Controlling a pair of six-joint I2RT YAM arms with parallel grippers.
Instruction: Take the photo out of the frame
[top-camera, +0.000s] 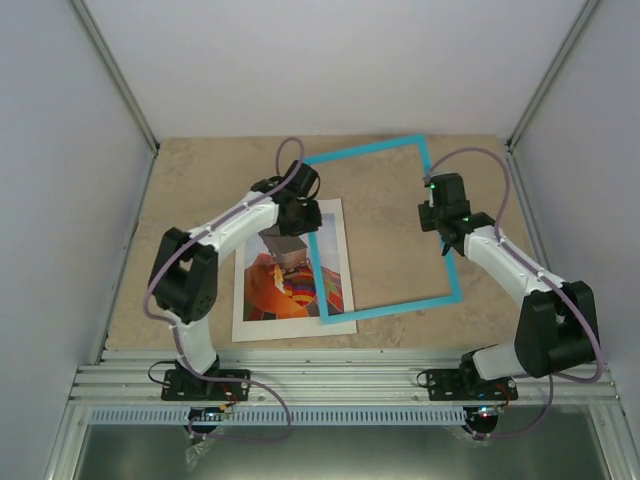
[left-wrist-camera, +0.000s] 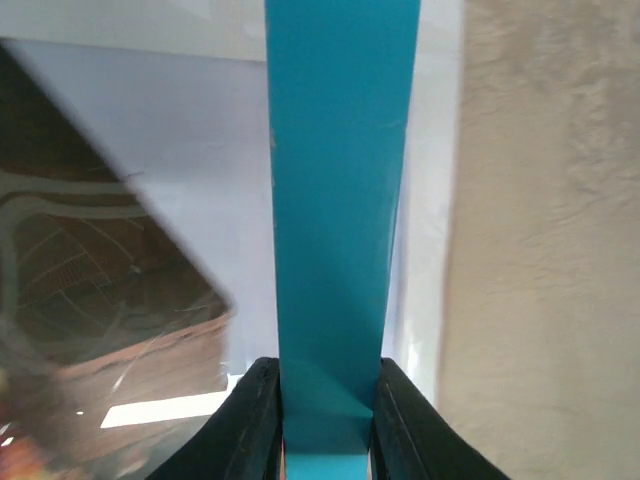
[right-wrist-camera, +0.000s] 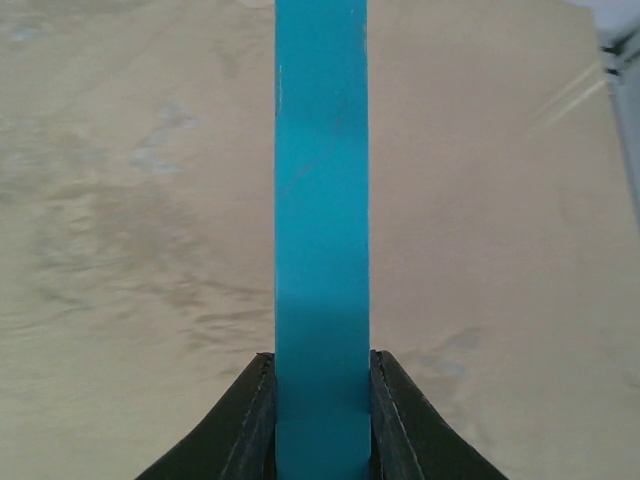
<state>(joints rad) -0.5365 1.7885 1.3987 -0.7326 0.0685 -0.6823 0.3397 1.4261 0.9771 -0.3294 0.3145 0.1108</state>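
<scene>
The turquoise frame (top-camera: 440, 298) hangs tilted above the table, held on two opposite sides. My left gripper (top-camera: 303, 222) is shut on its left bar (left-wrist-camera: 340, 200), and the bar fills the gap between the black fingers (left-wrist-camera: 252, 425). My right gripper (top-camera: 443, 235) is shut on the right bar (right-wrist-camera: 322, 200) in the same way. The photo (top-camera: 285, 285), an orange-red balloon with a brown basket, lies flat on the table inside a white border (top-camera: 245, 325). It sits below and left of the frame's left bar. In the left wrist view the photo (left-wrist-camera: 110, 320) is blurred beside the bar.
The beige table (top-camera: 200, 180) is enclosed by pale walls at the left, back and right. An aluminium rail (top-camera: 340, 385) with both arm bases runs along the near edge. The frame's near-left corner (top-camera: 327, 318) overlaps the white border's right side.
</scene>
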